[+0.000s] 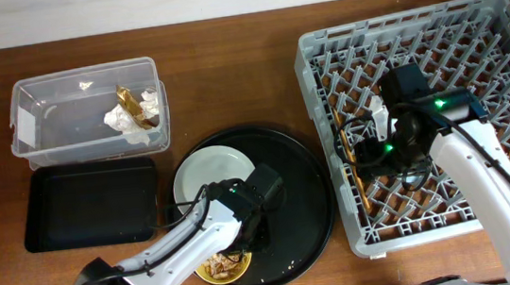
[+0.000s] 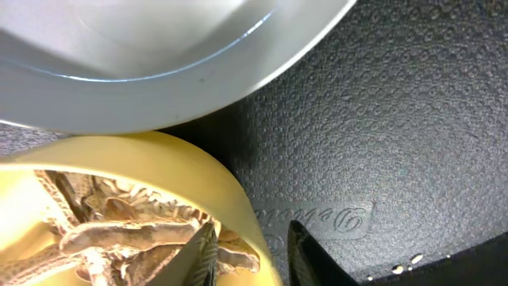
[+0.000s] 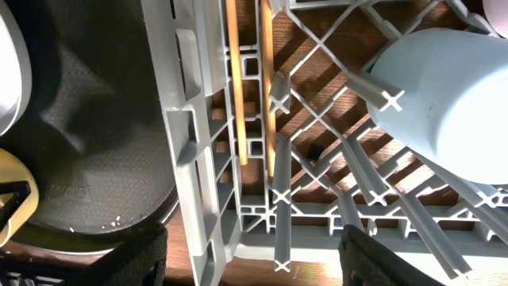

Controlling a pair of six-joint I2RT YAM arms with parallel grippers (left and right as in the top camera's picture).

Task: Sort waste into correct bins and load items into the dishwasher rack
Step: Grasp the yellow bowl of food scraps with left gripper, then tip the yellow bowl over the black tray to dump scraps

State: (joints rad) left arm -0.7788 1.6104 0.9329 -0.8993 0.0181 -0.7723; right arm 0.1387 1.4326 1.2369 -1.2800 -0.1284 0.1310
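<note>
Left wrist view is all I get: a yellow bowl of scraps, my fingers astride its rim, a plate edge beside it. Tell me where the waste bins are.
Observer: The clear tub stands to your left, farther out than the bowl, with tissue and a wrapper already in it.
Operator: Give me the other bin.
Observer: The flat black tray lies on the near side of that tub, just left of the round tray.
Operator: Report the right arm.
Observer: The right gripper hangs open over the rack's left edge, above the chopsticks lying in it.
</note>
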